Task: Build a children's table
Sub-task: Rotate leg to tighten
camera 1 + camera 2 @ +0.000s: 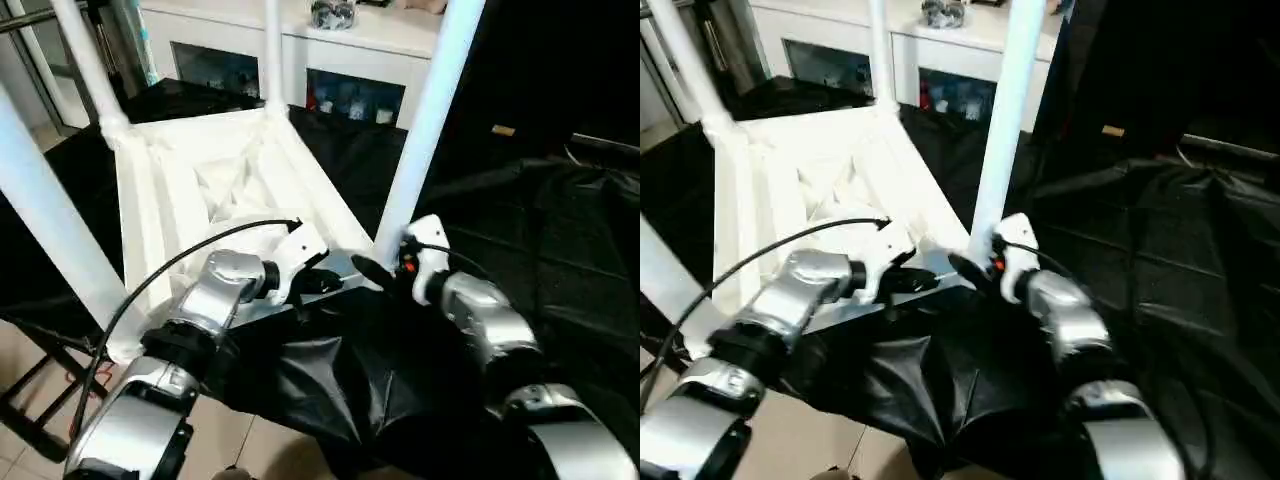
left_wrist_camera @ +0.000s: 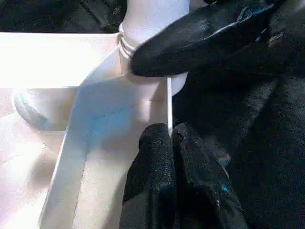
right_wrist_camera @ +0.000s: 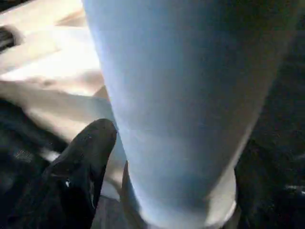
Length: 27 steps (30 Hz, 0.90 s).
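While it lies upside down on a black cloth (image 1: 560,260), the white plastic rectangular tabletop (image 1: 175,195) shows its ribbed underside, with long white tapered tube legs (image 1: 425,120) upright in its rounded corner sockets. At the near corner, the left gripper (image 1: 322,283) is clenched on the rim, and the right gripper (image 1: 380,268) straddles the leg's base, released.

There's a black cloth (image 1: 560,260) draped all over the surface, crumpled and hanging off the near edge. Behind it sits a white cabinet (image 1: 300,45) with glass doors, some colourful stuff inside, and a shiny object (image 1: 333,13) on top. Tiled floor (image 1: 25,440) below, plus a dark frame (image 1: 30,395) at the left.
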### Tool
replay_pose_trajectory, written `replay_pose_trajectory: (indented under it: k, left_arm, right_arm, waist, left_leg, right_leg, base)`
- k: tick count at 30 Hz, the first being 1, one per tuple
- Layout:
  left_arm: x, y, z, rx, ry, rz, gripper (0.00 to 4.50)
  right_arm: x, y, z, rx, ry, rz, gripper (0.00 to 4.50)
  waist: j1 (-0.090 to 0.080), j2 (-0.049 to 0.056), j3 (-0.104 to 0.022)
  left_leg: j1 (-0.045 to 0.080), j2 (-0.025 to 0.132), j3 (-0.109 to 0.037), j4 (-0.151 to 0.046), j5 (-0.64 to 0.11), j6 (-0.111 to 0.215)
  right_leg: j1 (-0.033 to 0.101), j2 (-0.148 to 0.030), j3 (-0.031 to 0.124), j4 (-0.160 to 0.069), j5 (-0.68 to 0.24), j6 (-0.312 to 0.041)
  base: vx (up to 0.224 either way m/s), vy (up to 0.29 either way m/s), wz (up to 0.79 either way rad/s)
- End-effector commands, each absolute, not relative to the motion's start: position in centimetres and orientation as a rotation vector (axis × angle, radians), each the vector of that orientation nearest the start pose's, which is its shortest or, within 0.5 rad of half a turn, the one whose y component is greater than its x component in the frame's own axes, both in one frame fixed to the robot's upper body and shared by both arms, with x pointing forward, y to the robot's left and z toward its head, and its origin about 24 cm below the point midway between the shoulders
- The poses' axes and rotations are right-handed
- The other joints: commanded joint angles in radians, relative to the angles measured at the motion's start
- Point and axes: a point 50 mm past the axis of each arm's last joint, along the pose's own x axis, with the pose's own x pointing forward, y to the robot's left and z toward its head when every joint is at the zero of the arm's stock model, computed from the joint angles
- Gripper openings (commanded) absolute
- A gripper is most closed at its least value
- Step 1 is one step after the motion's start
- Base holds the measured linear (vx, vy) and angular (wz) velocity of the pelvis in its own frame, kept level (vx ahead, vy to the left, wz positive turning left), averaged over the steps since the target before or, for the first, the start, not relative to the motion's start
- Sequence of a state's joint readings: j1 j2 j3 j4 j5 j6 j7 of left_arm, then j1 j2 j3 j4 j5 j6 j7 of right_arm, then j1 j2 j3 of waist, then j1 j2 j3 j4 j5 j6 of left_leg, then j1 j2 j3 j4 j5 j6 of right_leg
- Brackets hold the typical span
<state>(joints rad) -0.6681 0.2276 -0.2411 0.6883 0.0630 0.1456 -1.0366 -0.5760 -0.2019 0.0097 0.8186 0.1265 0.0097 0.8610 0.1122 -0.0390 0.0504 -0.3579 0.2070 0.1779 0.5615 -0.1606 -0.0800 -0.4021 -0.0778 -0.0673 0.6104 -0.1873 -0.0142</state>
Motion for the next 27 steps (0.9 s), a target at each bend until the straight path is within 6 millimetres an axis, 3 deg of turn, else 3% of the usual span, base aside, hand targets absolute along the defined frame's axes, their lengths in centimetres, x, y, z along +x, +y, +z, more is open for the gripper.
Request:
replay_pose_trajectory:
  k: [1,2,5,11,17,27]
  left_arm:
    - [32.8,9.3,5.9,0.338,0.357,-1.301,0.0]
    - [32.8,9.5,5.9,0.342,0.359,-1.316,0.0]
    - [32.6,10.4,5.9,0.355,0.392,-1.34,0.0]
    - [32.3,11.8,6.0,0.372,0.426,-1.405,0.0]
    - [32.2,12.4,6.1,0.376,0.44,-1.429,0.0]
    - [32.1,12.1,6.0,0.37,0.434,-1.431,0.0]
  right_arm:
    - [31.9,-12.4,3.0,0.021,0.286,1.108,3.68]
    - [31.8,-12.7,3.1,0.021,0.293,1.125,3.68]
    - [31.3,-13.7,3.2,0.006,0.317,1.2,3.68]
    - [30.5,-14.8,3.5,0.018,0.358,1.315,3.68]
    - [30.0,-14.8,3.3,-0.01,0.391,1.37,3.68]
    - [30.5,-14.2,3.1,-0.034,0.398,1.316,2.84]
  waist:
    - [0.003,0.003,-0.067]
    - [0.006,0.004,-0.066]
    - [0.009,0.005,-0.066]
    - [0.015,0.006,-0.061]
    - [0.022,0.003,-0.064]
    - [0.028,0.001,-0.064]
  left_leg:
    - [0.002,0.026,-0.001,-0.053,-0.202,0.055]
    - [0.001,0.026,0.001,-0.05,-0.178,0.068]
    - [0.002,0.028,0.002,-0.049,-0.18,0.072]
    - [0.004,0.03,-0.001,-0.054,-0.233,0.044]
    - [0.004,0.03,0.0,-0.051,-0.205,0.045]
    - [0.005,0.03,0.0,-0.051,-0.201,0.037]
  right_leg:
    - [0.057,-0.061,0.045,-0.065,-0.089,-0.221]
    - [0.057,-0.059,0.042,-0.06,-0.047,-0.236]
    - [0.055,-0.06,0.04,-0.059,-0.047,-0.257]
    - [0.053,-0.064,0.041,-0.07,-0.159,-0.236]
    - [0.051,-0.065,0.041,-0.063,-0.123,-0.242]
    - [0.051,-0.065,0.041,-0.063,-0.136,-0.234]
  base:
    - [0.0,0.0,0.0]
    - [0.0,0.0,0.0]
    - [0.0,0.0,0.0]
    - [0.0,0.0,0.0]
    - [0.0,0.0,0.0]
    - [0.0,0.0,0.0]
